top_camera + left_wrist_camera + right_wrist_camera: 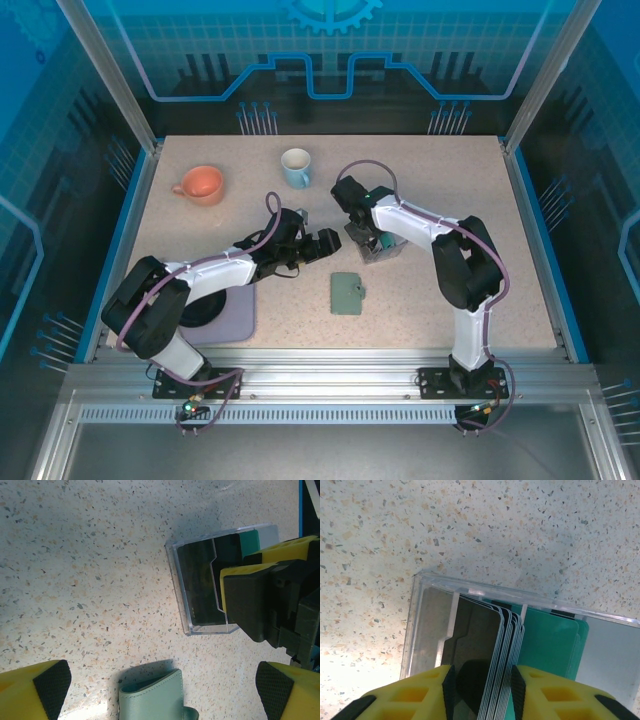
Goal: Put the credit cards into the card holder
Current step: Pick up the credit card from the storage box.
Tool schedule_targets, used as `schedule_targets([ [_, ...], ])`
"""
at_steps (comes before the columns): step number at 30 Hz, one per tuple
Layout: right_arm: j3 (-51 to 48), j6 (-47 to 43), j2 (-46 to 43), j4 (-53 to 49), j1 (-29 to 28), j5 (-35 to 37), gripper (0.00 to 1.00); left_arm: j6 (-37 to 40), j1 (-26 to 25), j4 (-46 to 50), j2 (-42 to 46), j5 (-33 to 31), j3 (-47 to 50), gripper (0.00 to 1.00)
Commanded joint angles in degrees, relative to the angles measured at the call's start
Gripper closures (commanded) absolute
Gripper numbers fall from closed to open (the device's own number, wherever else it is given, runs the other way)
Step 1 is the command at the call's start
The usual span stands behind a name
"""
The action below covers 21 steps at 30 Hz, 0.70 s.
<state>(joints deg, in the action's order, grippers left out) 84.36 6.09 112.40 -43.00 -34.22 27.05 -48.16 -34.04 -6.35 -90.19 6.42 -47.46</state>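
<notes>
The credit cards stand on edge in a small clear box [381,253] [182,592] [427,625]. A dark, white-edged stack [507,650] is on the left and teal cards [550,640] on the right. My right gripper [481,682] [367,243] reaches down into the box, closing. Its jaws stand narrowly either side of the dark stack, the right pad against it and a gap left at the other pad. The sage-green card holder [347,293] [152,700] lies folded on the table nearer the front. My left gripper [328,243] [163,685] hovers wide open above its edge, holding nothing.
An orange mug [200,184] and a white-blue mug [296,167] stand at the back of the table. A purple mat [228,310] lies at the front left under the left arm. The right gripper's fingers [247,595] crowd the box in the left wrist view.
</notes>
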Motion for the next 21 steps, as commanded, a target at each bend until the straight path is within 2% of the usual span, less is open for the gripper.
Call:
schedule_targets([
  [1,-0.8,-0.5,-1.8,-0.5,-0.4,1.6,0.66,-0.8,-0.5,-0.5,-0.6,0.4,0.0,0.01],
  [6,-0.8,-0.5,-1.7,-0.7,-0.5,1.1,0.71,-0.9,-0.4,-0.3,-0.6,0.5,0.0,0.01],
  [9,-0.9,-0.4,-1.9,-0.6,-0.4,1.3,0.77,-0.9,-0.5,-0.2,-0.5,0.5,0.0,0.01],
  [15,-0.9,-0.5,-2.2,-0.6,-0.4,1.6,0.80,-0.8,-0.5,-0.1,-0.5,0.4,-0.1,0.01],
  [17,-0.9,-0.5,-2.3,-0.7,-0.4,1.4,0.85,-0.8,-0.5,-0.1,-0.5,0.5,-0.1,0.01],
  [21,-0.9,-0.1,-3.0,-1.0,-0.5,1.0,0.86,-0.8,-0.5,0.2,-0.4,0.3,0.0,0.01],
])
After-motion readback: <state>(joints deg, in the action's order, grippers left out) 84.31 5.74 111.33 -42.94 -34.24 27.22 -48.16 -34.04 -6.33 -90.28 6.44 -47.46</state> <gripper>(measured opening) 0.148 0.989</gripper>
